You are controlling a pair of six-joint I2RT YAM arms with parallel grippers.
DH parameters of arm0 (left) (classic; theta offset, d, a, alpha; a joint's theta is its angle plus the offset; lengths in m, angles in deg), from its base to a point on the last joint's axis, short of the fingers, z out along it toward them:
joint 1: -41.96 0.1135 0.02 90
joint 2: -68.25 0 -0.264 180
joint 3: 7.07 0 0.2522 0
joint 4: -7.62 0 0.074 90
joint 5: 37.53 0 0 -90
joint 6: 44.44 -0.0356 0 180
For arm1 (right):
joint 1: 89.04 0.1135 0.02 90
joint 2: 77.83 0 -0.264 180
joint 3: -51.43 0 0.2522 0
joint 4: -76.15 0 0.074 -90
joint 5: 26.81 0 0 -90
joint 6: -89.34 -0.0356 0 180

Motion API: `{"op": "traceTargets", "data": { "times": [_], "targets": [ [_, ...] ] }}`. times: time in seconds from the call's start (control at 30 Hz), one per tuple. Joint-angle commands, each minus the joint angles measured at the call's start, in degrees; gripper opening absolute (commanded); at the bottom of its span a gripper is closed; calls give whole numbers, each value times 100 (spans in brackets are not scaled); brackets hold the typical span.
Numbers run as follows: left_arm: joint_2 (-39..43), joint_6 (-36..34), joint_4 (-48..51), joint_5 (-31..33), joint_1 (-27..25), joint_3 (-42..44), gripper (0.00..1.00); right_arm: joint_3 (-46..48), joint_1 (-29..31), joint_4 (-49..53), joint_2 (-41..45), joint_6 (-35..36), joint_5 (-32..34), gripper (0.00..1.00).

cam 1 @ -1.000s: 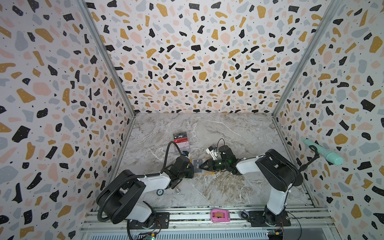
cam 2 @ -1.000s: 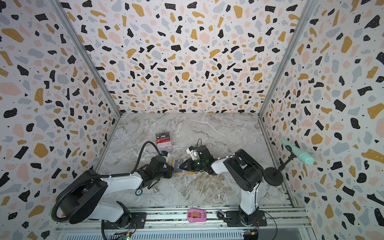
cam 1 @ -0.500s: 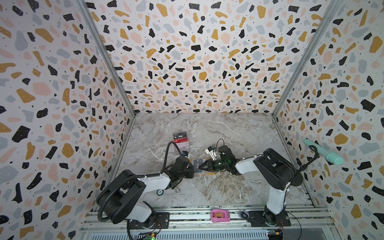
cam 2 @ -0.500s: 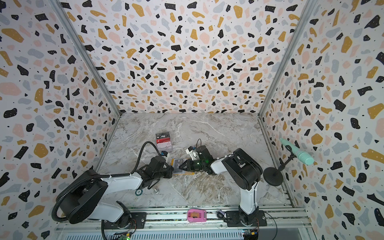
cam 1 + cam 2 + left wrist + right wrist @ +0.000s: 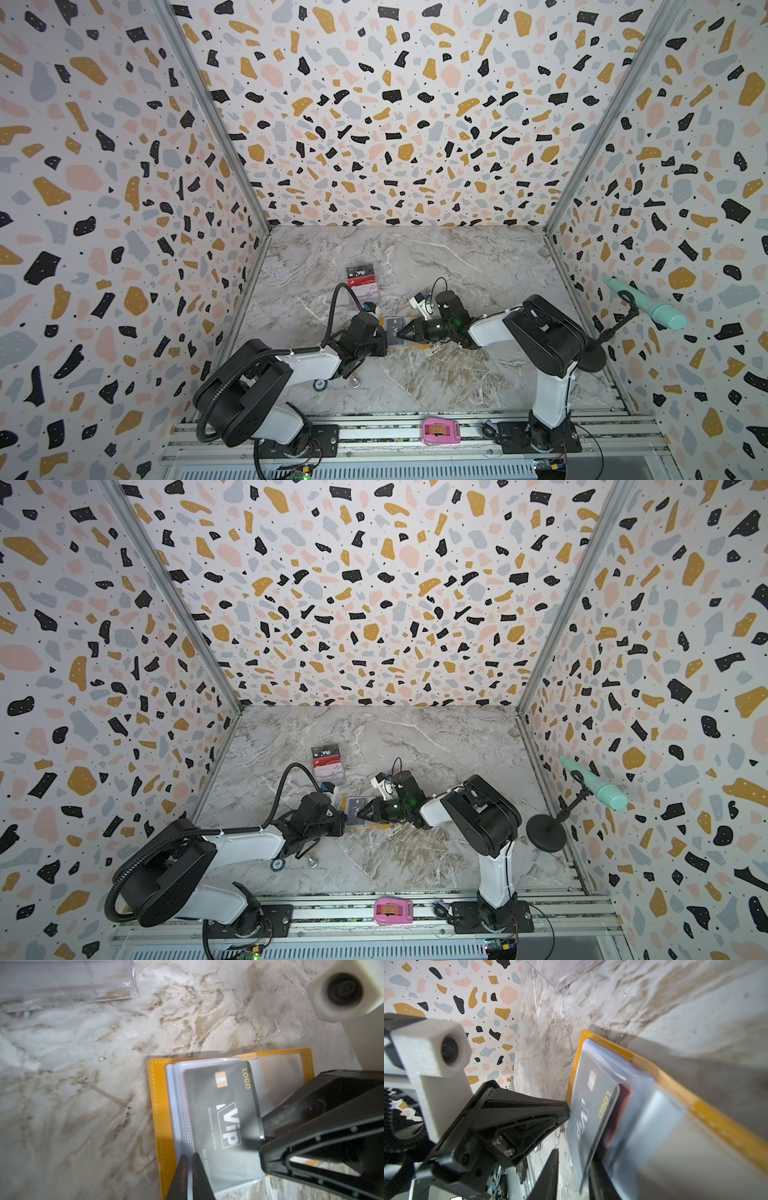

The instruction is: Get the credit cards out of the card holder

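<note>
The mustard-yellow card holder (image 5: 419, 346) (image 5: 376, 826) lies open on the marble floor, its clear sleeves fanned out. My left gripper (image 5: 189, 1156) (image 5: 385, 338) is shut on the sleeves' edge at the outer left side of the card holder (image 5: 162, 1115). A dark grey credit card (image 5: 224, 1105) (image 5: 591, 1109) with "VIP" and gold "LOGO" sticks partly out of the top sleeve. A dark red credit card (image 5: 623, 1109) shows under it. My right gripper (image 5: 574, 1153) (image 5: 400, 332) is open, its fingers on either side of the grey card's free edge, with a gap on one side.
A clear acrylic stand (image 5: 363, 284) (image 5: 328, 764) holding cards is just behind the left arm. Two small round objects (image 5: 319, 384) lie near the left arm. A pink tape dispenser (image 5: 440, 432) sits on the front rail. A teal microphone (image 5: 646, 303) on a black stand is at the right wall.
</note>
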Motion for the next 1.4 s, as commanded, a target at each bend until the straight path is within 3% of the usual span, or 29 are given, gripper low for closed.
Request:
{"op": "traceTargets", "data": {
  "times": [0.0,0.1,0.2,0.5,0.97,1.27,1.37],
  "targets": [
    [-208,27,295,-55,1,192,10,-288,99,94,55,178,-139,28],
    [-220,41,295,-28,-4,207,10,-514,143,1051,163,729,309,28],
    [-272,41,107,-33,-4,216,10,-616,174,1281,216,978,313,28],
    [-312,56,84,-37,-4,234,10,-523,174,225,35,417,-261,28],
    [-276,51,171,41,1,247,10,-463,82,-225,-230,208,-555,28],
    [-291,23,216,85,5,200,10,112,-165,-2241,-383,-913,-1082,27],
    [-325,15,216,86,5,164,10,199,-196,-2398,-389,-1004,-1093,27]
  ]
}}
